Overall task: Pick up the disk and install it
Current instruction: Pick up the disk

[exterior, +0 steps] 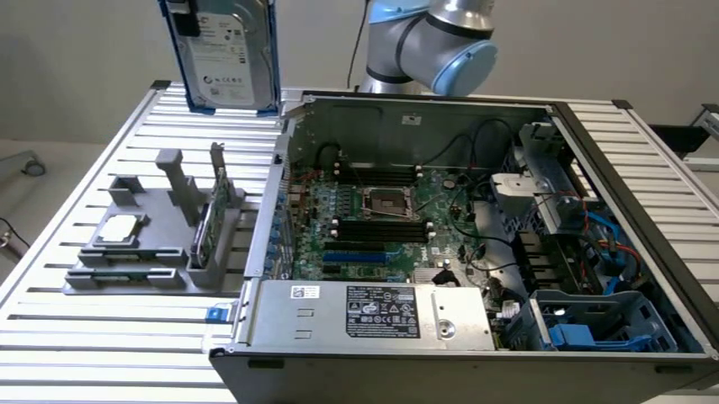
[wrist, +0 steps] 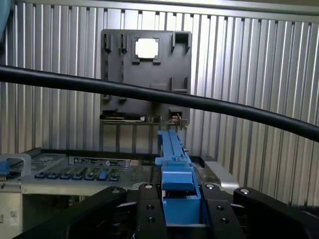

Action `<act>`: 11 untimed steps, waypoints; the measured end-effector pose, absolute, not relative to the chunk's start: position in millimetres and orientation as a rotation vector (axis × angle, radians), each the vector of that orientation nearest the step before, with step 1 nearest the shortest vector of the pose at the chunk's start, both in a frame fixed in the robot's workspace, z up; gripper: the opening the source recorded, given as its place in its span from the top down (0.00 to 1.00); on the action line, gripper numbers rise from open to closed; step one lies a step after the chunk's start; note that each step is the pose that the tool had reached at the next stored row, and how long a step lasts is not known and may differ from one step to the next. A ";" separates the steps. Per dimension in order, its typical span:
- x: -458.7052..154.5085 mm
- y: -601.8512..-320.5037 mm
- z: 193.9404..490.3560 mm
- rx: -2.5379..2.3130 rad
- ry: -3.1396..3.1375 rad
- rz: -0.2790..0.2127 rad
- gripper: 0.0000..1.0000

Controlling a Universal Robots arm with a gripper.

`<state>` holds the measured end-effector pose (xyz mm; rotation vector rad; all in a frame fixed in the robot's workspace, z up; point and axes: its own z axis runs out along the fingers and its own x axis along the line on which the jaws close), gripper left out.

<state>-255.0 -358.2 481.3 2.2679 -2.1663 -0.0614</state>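
Aluminium-slat table (exterior: 101, 345), pale wall (exterior: 79, 50), disk (exterior: 231, 59) aloft

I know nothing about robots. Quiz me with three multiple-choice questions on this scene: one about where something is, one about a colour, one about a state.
1. Where is the disk?
A) up in the air, outside the case
B) lying in the grey holder
C) inside the case

2. What colour are the disk's rails?
A) red
B) blue
C) yellow

3. How is the end effector?
A) open and empty
B) shut on a green card
C) shut on the disk

Answers:
1 A: in the exterior view it hangs upright, clear of the case.
2 B: blue strips run along its sides.
3 C: in the wrist view a rail sits clamped between the fingers.
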 end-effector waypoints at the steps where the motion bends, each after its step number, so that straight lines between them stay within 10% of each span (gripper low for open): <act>1: -250.5 -358.6 481.2 2.269 -2.167 -0.063 0.67; 11: -205.0 -362.0 481.5 2.280 -2.177 -0.087 0.67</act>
